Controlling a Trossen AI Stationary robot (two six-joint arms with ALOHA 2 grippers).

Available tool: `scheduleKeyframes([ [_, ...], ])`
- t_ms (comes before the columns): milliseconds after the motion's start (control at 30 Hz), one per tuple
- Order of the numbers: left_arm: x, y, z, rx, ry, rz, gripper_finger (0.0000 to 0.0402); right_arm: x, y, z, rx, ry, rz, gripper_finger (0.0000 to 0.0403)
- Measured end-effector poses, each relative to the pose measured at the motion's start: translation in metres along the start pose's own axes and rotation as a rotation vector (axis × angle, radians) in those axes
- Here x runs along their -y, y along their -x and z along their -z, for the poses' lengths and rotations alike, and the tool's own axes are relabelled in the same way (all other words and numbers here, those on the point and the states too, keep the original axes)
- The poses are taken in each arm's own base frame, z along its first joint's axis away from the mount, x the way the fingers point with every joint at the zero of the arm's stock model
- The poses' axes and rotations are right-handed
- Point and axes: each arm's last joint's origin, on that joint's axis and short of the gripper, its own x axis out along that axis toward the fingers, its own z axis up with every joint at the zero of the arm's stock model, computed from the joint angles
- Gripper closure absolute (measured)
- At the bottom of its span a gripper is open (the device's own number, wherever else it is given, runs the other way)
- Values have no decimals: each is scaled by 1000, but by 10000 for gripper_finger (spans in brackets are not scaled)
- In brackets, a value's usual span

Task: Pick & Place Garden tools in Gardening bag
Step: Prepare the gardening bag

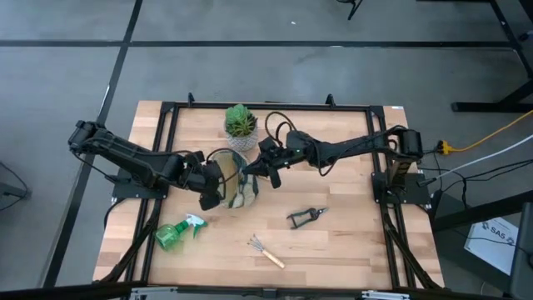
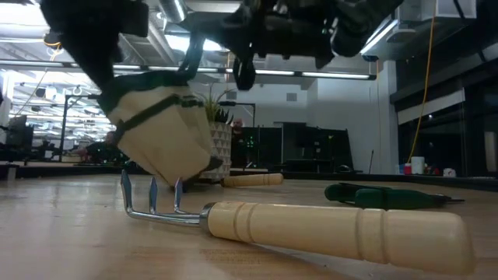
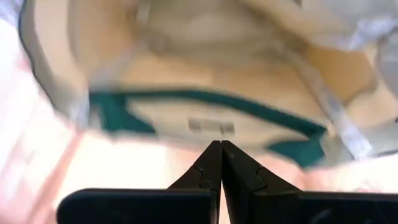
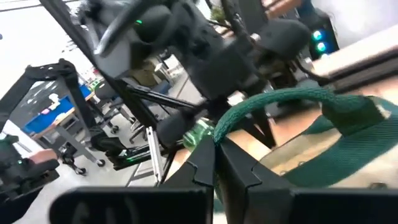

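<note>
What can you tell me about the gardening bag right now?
The gardening bag is cream canvas with dark green trim and looped green handles. It hangs tilted, lifted off the table in the low view, between both arms. The right gripper is shut on a handle; the left gripper is shut beside its trimmed edge.

Even overhead light falls on the table [image 1: 333, 242], ceiling strip lights [image 2: 31, 54] glare at the low view's upper left, and the gardening bag [image 3: 205, 93] smears with motion blur in the left wrist view.
</note>
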Motion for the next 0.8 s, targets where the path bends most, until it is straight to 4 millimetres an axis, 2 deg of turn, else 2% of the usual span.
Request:
scheduleKeyframes([
  [133,-4,0,5,-59,44,-26,399,10,0,2,-14,-36,13,393],
  [467,0,1,5,-25,35,-21,397,19,10,-8,-69,-73,-93,392],
  [667,0,1,4,-13,39,-24,400,28,17,-12,-121,-73,-161,376],
  [800,1,1,3,1,37,-19,399,41,25,-14,-166,-105,-147,359],
])
